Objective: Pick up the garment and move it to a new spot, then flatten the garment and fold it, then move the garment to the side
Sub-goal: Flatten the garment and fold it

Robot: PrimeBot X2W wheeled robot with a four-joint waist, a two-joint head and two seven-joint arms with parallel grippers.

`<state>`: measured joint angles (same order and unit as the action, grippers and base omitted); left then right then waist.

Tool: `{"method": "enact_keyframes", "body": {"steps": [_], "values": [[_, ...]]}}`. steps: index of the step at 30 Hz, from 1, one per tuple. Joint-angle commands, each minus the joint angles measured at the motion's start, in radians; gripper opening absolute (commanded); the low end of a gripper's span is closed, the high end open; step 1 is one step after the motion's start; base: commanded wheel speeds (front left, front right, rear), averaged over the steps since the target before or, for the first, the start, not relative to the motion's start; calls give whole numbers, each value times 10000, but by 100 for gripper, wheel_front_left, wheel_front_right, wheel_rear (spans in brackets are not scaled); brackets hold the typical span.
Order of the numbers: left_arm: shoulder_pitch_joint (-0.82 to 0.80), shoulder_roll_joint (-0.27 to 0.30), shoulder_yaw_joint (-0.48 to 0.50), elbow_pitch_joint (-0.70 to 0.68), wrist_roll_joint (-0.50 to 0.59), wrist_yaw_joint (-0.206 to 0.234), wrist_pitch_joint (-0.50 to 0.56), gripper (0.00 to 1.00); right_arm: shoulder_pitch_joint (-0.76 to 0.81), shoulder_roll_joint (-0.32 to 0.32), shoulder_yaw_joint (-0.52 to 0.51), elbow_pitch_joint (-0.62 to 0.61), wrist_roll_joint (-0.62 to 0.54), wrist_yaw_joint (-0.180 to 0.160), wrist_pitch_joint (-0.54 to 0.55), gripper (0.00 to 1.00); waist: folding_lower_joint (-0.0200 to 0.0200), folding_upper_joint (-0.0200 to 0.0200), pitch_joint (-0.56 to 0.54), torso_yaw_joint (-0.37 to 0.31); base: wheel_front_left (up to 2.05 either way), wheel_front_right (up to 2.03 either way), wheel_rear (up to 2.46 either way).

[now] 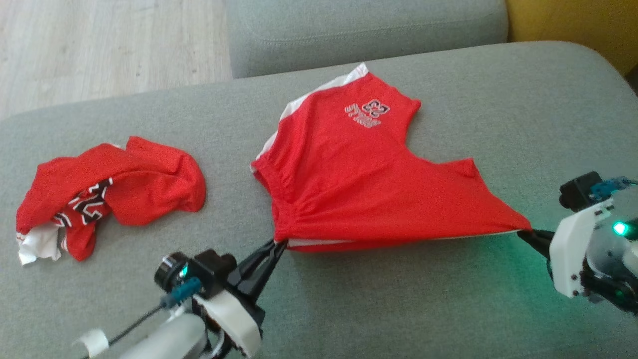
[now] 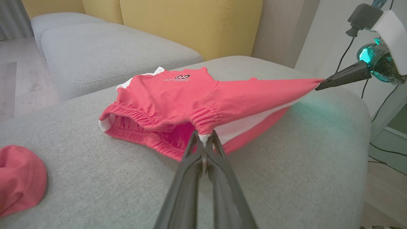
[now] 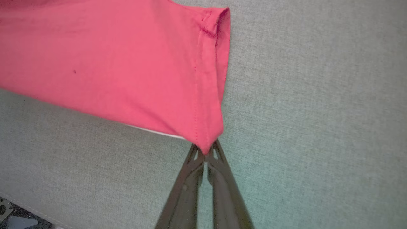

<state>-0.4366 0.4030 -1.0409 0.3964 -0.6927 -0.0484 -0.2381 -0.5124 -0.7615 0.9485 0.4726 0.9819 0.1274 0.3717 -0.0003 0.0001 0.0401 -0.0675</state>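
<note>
The garment (image 1: 359,169) is a pair of red shorts with white side trim and a black-and-white logo, spread over the grey couch cushion (image 1: 398,299). My left gripper (image 1: 280,244) is shut on the elastic waistband corner nearest me; the pinch shows up close in the left wrist view at the gripper (image 2: 205,137) and garment (image 2: 178,98). My right gripper (image 1: 523,233) is shut on a leg hem corner at the right, also seen as the gripper (image 3: 207,152) pinching the garment (image 3: 127,63). The cloth is pulled taut and lifted between the two grips.
A second red garment (image 1: 109,192) lies crumpled at the cushion's left, its edge visible (image 2: 19,178) in the left wrist view. Another grey cushion (image 1: 364,30) and yellow backrest (image 2: 190,25) stand behind. Wood floor (image 1: 99,45) lies at the far left.
</note>
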Motion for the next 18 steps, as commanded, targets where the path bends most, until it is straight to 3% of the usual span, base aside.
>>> {"method": "enact_keyframes", "body": {"steps": [1, 8, 18], "values": [[-256, 337, 311, -442, -72, 143, -23, 0, 49, -530, -171, -294, 117, 33, -1, 0, 3, -1, -43, -30, 0, 0, 0], [-143, 602, 493, -1365, -177, 587, 129, 0, 60, -763, -742, -819, -145, 33, -538, 0, 3, -1, 116, -36, 0, 0, 0], [-962, 676, 782, -1632, -98, 673, 289, 0, -1000, -616, -1517, -971, -1452, 33, -1169, 0, 3, -1, 1001, 385, 0, 0, 0]]}}
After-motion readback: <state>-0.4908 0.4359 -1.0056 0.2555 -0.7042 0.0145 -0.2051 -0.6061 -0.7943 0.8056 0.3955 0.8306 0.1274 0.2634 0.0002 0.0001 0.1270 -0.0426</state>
